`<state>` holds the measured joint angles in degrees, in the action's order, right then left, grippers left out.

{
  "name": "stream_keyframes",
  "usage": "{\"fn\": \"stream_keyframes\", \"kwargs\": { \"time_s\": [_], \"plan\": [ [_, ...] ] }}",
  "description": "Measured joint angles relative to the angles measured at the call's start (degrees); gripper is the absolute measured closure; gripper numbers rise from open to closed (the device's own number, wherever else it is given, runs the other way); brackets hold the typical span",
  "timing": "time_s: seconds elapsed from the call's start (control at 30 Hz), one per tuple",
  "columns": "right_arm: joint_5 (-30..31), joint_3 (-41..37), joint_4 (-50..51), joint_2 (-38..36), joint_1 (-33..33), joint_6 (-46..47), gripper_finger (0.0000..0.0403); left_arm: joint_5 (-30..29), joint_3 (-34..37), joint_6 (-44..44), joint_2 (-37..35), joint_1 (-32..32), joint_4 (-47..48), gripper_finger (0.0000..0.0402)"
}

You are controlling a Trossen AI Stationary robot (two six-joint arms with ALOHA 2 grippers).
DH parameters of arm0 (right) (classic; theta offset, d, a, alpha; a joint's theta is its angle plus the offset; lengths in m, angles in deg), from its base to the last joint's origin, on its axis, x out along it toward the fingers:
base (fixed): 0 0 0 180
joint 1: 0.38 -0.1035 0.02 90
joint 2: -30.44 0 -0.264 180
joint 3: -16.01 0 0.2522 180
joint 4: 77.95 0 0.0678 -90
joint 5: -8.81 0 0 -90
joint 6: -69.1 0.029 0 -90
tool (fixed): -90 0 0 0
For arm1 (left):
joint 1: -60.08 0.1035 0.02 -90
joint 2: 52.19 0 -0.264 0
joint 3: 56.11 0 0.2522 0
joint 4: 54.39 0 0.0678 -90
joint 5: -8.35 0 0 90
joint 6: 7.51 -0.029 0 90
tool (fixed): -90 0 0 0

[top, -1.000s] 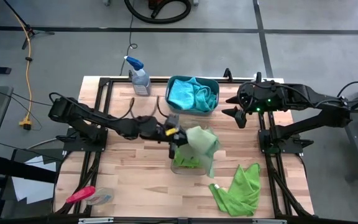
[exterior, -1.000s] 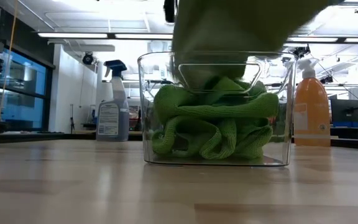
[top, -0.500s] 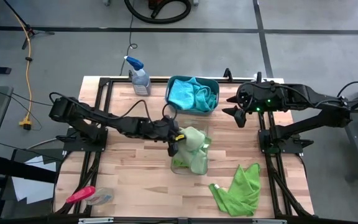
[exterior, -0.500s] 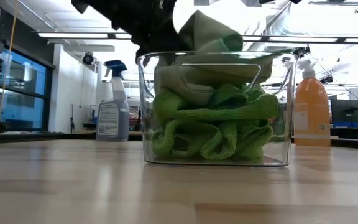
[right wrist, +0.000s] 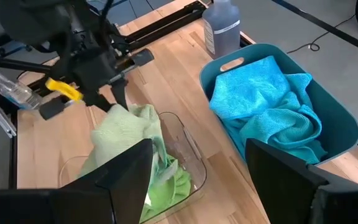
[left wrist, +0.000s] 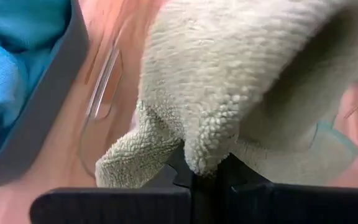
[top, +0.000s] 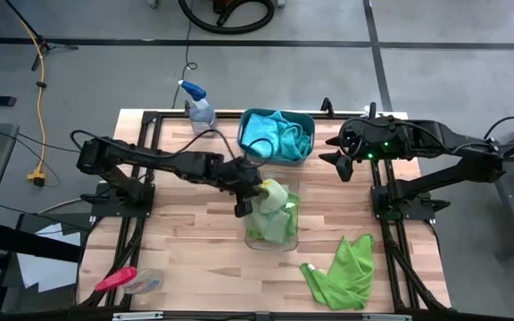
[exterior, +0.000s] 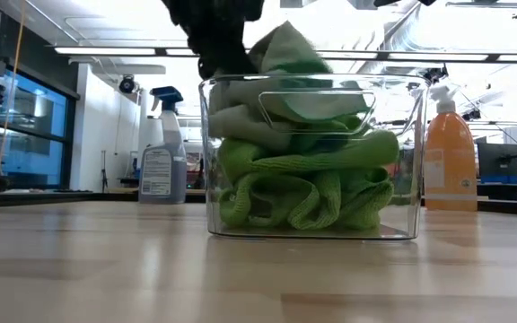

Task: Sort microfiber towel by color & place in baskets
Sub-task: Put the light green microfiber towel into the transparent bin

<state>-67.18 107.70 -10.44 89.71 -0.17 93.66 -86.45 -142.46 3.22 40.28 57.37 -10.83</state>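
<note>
My left gripper [top: 250, 201] pinches a fold of the soft pale green microfiber towel [top: 273, 198] over the clear plastic bin [top: 271, 239] at frame centre. It looks light and floppy, so I'd judge an edge pinch sufficient. My right gripper [top: 342, 163] waits spread at upper right.

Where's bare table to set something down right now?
Free: the wide bare strip of table between the red-handled tool and the clear bin, in front of the left arm. Smaller patch between the bin and the loose green towel. Crowded: the middle back, where the left gripper, shut on a green towel, hangs over the bin beside the teal tub. Right gripper waits open near the tub.
</note>
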Motion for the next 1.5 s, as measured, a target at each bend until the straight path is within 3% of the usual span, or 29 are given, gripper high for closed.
{"fn": "stream_keyframes", "kwargs": {
  "time_s": [0.17, 0.47, 0.93, 1.23, 1.5],
  "plan": [
    [0.0, 0.0, -0.6, 0.1, 0.0, 0.0, 0.0147, 0.4, -7.2, -5.0, 6.2, 0.1, 5.9, 0.0400],
    [0.0, 0.0, -0.4, 1.0, 0.0, 0.6, 0.0147, 1.6, -17.1, -8.9, 17.4, -1.6, 6.5, 0.0401],
    [-0.2, 0.0, -0.4, 3.6, 0.0, 1.6, 0.0147, -0.8, -17.5, -7.8, 26.0, -0.1, 16.6, 0.0401],
    [-2.5, 0.0, 7.9, 8.4, -0.3, 5.4, 0.0147, -1.5, -17.6, -6.4, 28.7, 0.1, 16.7, 0.0400],
    [-2.6, 0.0, 6.4, 8.8, -0.4, 3.6, 0.0147, -1.5, -18.0, -6.4, 28.3, 0.1, 17.1, 0.0356]
  ]
}}
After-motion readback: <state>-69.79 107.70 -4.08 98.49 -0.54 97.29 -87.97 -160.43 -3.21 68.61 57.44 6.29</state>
